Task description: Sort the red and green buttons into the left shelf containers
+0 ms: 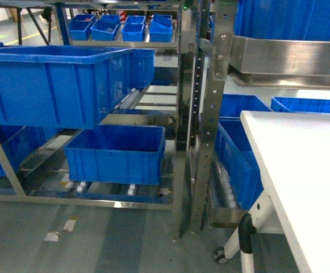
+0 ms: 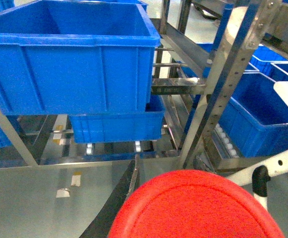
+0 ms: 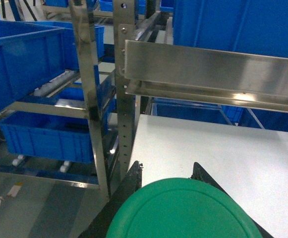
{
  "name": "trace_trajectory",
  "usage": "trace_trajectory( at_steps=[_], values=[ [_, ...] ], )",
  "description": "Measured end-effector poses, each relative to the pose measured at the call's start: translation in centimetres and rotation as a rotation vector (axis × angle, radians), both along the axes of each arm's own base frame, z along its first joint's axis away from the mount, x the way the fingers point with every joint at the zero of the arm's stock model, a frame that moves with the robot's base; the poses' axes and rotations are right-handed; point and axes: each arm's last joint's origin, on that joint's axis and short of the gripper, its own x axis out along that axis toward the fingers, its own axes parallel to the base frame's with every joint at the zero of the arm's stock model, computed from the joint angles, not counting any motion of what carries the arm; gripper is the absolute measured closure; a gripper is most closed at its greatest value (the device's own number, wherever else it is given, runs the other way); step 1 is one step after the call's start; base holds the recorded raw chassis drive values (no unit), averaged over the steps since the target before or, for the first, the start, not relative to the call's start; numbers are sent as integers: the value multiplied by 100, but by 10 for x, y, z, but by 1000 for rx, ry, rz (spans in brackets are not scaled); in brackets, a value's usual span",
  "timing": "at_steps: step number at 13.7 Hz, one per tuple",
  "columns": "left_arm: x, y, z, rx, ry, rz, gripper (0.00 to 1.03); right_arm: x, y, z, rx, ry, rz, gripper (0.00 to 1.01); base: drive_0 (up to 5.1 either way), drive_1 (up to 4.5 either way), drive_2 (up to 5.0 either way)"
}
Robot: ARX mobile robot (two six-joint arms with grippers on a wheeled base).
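Red round button cap (image 2: 196, 206) fills the 6 o'clock edge of the left wrist view, sitting between the dark fingers (image 2: 119, 198) of the left end effector (image 2: 183, 218), which appears closed around it. Green round button cap (image 3: 183, 210) sits likewise at 6 o'clock in the right wrist view, between the black fingers (image 3: 134, 176) of the right end effector (image 3: 168, 198), over the white tabletop (image 3: 223, 153). At 10 o'clock in the head view, a large deep blue plastic bin (image 1: 57, 85) rests on the steel shelf rack (image 1: 210, 114); a second blue bin (image 1: 116, 153) stands lower, toward 7 o'clock.
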Motion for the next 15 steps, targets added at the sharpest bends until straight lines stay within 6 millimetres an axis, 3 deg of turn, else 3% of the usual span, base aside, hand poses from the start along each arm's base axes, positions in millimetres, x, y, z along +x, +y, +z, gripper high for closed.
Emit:
trace_trajectory(
  at_steps=[15],
  values=[
    [0, 0, 0, 0, 2, 0, 77, 0, 0, 0, 0, 0, 0, 76, -498, 247, 247]
  ],
)
